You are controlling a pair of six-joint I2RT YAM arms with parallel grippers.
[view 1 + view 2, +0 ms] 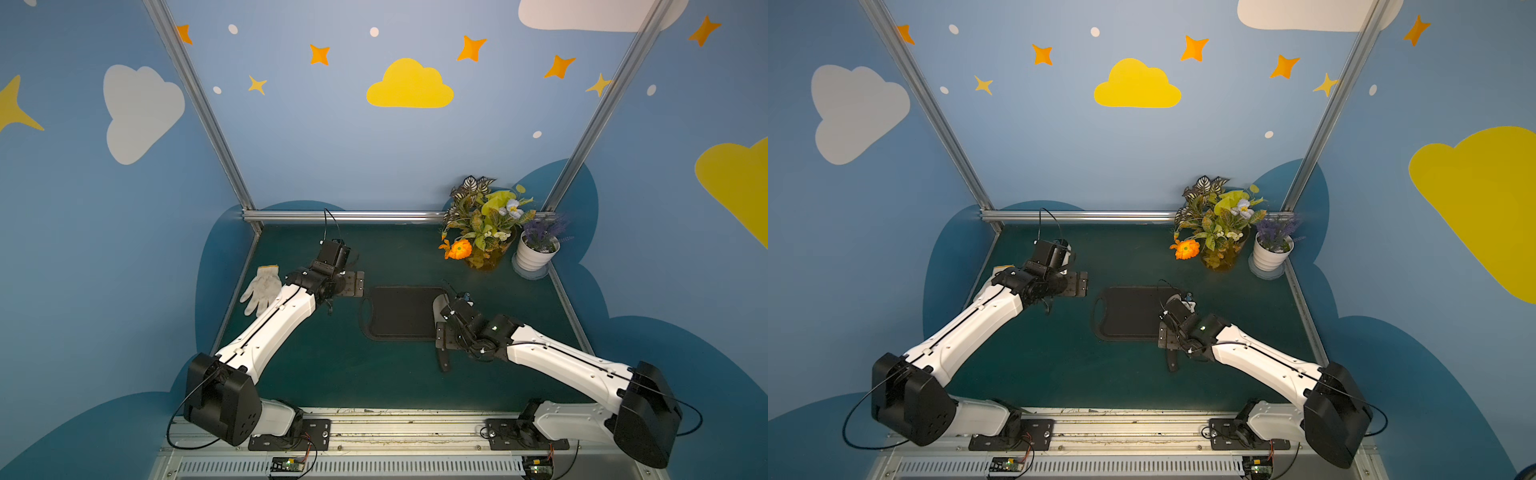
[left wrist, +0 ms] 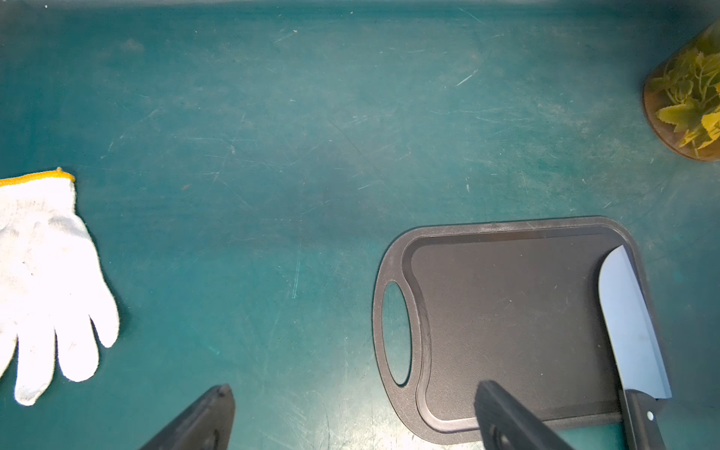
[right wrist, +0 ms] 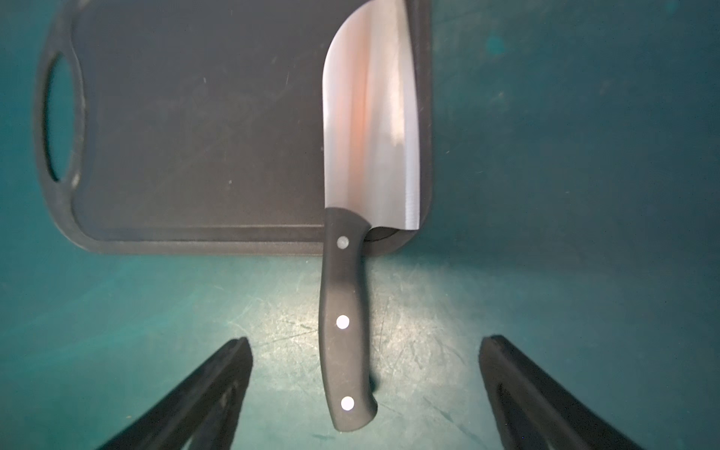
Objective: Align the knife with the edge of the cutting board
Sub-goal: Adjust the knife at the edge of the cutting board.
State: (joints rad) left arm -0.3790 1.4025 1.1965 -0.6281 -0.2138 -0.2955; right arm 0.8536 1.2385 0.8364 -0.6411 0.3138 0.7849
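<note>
Big silver knife (image 3: 370,128) w/ black handle lies flat on the black plastic cutting board (image 3: 195,136), along its short edge opposite the oval hole. Handle sticks out onto the green table (image 1: 332,374). Blade looks lined up w/ that edge, tho its tip is cut off. The right gripper (image 3: 365,342) grips nothing, its fingers wide apart either side of the handle. The left gripper (image 2: 355,385) is wide too & empty.

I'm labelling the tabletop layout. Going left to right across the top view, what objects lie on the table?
White knitted work glove → flat black cutting board → leafy flower arrangement in an amber pot → white ribbed pot of lavender.
</note>
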